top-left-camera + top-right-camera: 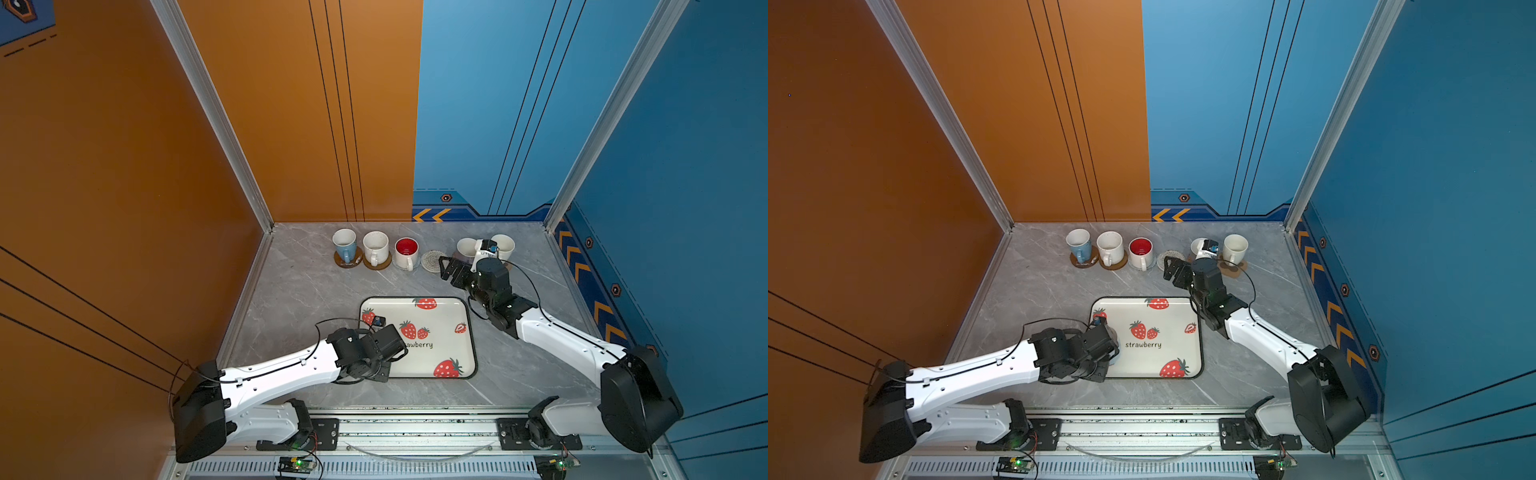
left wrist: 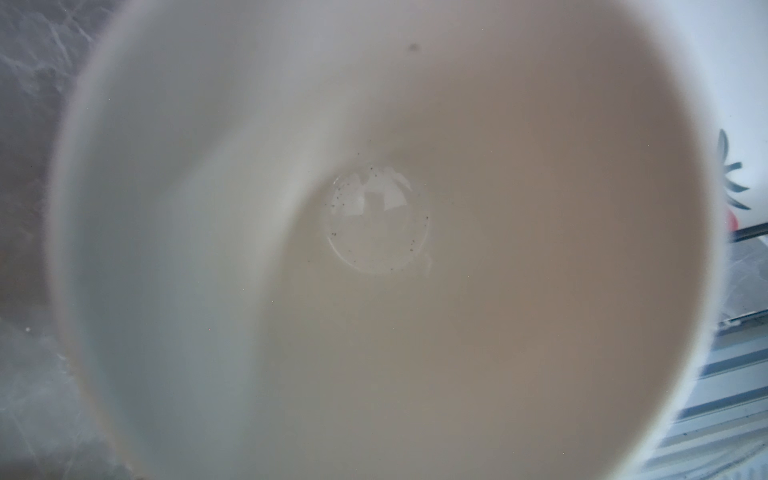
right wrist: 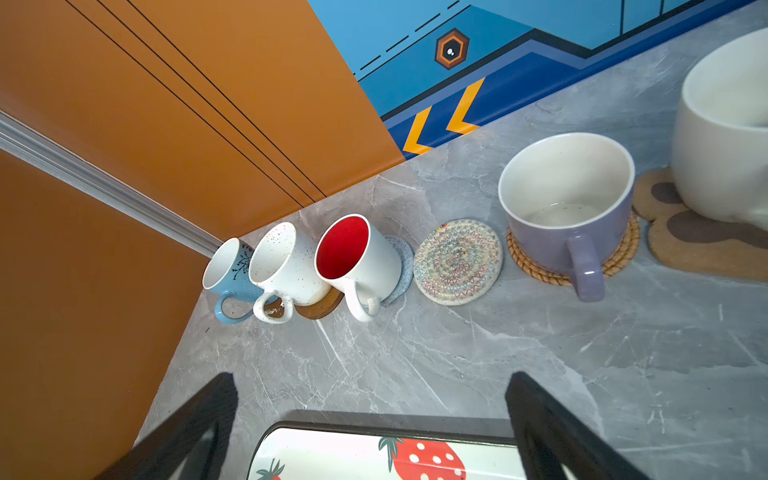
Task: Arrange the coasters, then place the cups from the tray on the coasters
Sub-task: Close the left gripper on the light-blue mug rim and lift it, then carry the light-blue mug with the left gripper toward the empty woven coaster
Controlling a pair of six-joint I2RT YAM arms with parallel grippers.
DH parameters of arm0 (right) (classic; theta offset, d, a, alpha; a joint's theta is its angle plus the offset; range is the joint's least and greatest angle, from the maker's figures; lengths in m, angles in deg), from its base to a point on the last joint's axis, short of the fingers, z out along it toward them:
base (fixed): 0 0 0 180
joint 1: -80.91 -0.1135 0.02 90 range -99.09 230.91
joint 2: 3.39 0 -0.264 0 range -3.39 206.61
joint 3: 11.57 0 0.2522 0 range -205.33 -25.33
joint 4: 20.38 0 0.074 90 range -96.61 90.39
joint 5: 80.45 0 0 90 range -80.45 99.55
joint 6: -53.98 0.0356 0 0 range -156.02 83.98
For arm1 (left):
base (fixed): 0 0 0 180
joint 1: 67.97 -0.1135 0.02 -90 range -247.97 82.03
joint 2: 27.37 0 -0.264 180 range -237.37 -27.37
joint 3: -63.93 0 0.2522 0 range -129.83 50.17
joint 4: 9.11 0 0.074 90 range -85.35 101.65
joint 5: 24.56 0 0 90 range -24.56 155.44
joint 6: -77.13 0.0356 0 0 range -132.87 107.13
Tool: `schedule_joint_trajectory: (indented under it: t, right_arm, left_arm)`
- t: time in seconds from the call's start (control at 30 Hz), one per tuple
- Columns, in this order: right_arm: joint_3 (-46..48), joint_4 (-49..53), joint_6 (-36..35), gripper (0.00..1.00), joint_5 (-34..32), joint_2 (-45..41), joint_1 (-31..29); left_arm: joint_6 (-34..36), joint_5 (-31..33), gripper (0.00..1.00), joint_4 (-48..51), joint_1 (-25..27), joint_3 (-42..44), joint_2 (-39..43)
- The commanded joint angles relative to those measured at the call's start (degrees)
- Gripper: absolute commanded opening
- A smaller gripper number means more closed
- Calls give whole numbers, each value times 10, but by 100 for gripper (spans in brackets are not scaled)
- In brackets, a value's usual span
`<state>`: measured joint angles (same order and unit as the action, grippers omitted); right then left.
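We see the left claw closed narrow at the tray's left edge, lower centre, over the one cup there; a grip we cannot confirm. The right claw gapes wide and empty mid-frame, beside the bare cream coaster.

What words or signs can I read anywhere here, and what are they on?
"strawberry": dark letters on the tray.
Orange arrows, no words: on the blue wall.
Blue mug: a dark twig drawing, no words.
Nothing else is readable.
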<state>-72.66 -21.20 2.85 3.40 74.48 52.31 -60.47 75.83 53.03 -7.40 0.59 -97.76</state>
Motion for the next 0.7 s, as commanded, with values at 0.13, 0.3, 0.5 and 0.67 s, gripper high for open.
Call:
schedule_joint_trajectory:
  t: [0.13, 0.3, 0.5, 0.67]
  right_arm:
    - [18, 5, -2, 99, 5, -30, 12]
    - [24, 8, -3, 99, 5, -42, 19]
    - [33, 14, -5, 99, 5, -54, 26]
    - [38, 16, -5, 99, 4, -61, 32]
  left_arm:
    - [41, 28, 0, 3, -6, -59, -18]
    - [66, 22, 0, 2, -20, -87, -47]
    - [101, 16, 0, 3, -44, -129, -83]
    - [125, 12, 0, 3, -64, -155, -110]
